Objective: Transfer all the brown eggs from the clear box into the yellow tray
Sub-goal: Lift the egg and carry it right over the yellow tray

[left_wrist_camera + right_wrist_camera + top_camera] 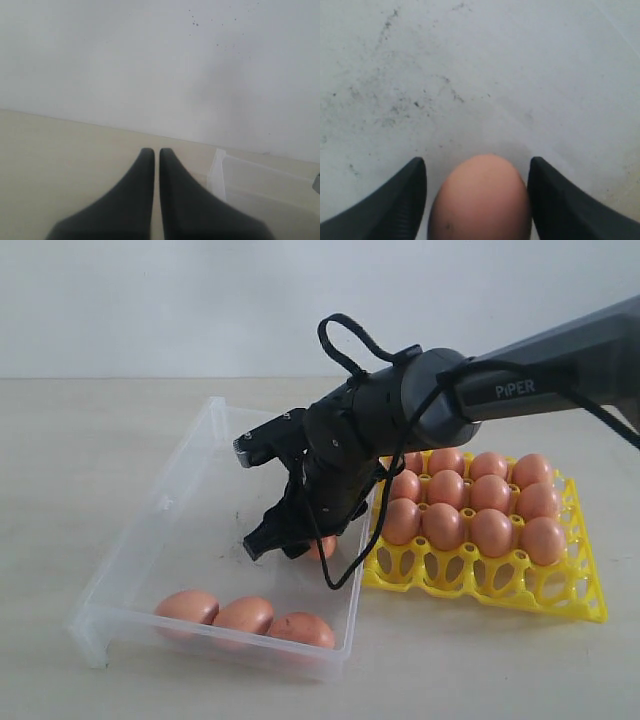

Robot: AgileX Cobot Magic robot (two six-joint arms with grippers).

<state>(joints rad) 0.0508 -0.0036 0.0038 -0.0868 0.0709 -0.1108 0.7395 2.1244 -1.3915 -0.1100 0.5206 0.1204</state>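
Closest to you, along the near wall of the clear box [215, 520], three brown eggs [245, 615] lie in a row, touching or just about touching each other. Right beside the box on the tabletop [100, 440] sits the yellow tray [480, 580], with its near row of cups empty. A bit further in, roughly mid-box toward the tray side, your right fingers [395, 205] are down low over the scuffed floor with a fourth egg [480, 200] between them (pointy end facing away from the wrist camera). They're spread wide, one on each side and hugging the shell closely. Honestly, I can't tell if they're actually squeezing it or just bracketing it, and I can't tell if the egg is off the floor either. Past that, the other three rows of the tray are full, twelve eggs [468, 502], one per cup. The dark arm [560, 360] comes in from the right over the tray, with a black cable [345, 340] looping above the wrist. Your left fingers [125, 200] are pressed together with only a thin slit between them and nothing in it. They hang over bare tabletop, with a corner of the box just beyond them and the pale wall [200, 300] behind everything.
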